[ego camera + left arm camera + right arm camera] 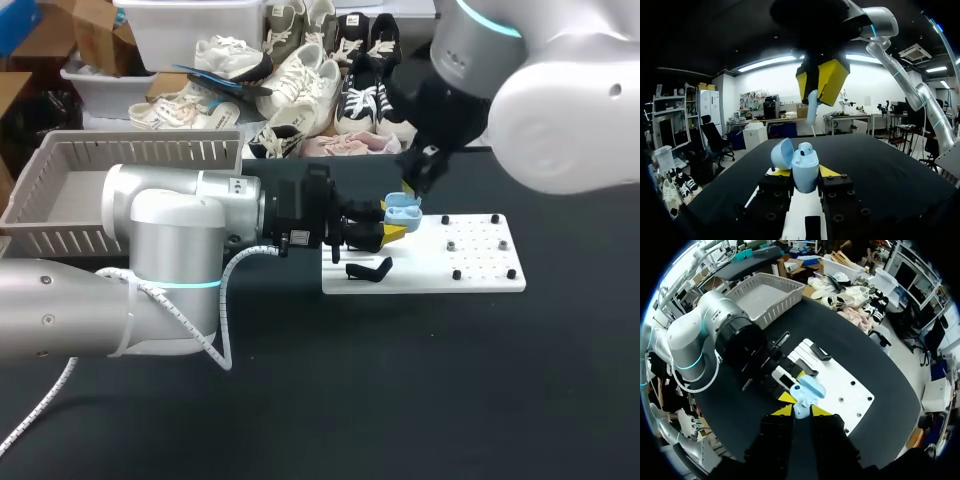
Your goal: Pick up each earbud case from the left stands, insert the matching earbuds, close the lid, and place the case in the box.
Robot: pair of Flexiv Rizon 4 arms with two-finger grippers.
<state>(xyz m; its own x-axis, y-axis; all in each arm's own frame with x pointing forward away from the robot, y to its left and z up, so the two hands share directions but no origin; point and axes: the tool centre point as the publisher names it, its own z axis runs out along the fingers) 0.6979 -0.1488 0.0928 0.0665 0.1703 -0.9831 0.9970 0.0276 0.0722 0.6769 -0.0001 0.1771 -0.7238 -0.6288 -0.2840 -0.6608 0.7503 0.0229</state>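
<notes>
Above the far-left corner of the white board [470, 262], in the head view, our left gripper [392, 231] is clamped on the pale blue earbud case [402, 209], whose lid is open. Our right gripper [413, 184] hangs over that same corner, just above the case. A black stand [370, 270] lies on the board's left end, and a slatted basket [60, 190] stands well off the board's left side.

In the left wrist view, the left gripper [805, 171] presses the case [805, 170] from both sides, above a strip of the board [799, 215]. The case is rounded, glossy and upright, with its lid [782, 153] swung back. A seated earbud [806, 148] shows at its mouth. Directly over it, the right gripper [821, 82] pinches a pale earbud [811, 107] with the stem pointing down, apart from the case.

In the right wrist view, the right gripper [801, 410] is closed on the earbud [801, 413]. The open case [810, 388] lies beneath it at the board's [850, 395] edge. The basket [765, 297] is well beyond the board.
</notes>
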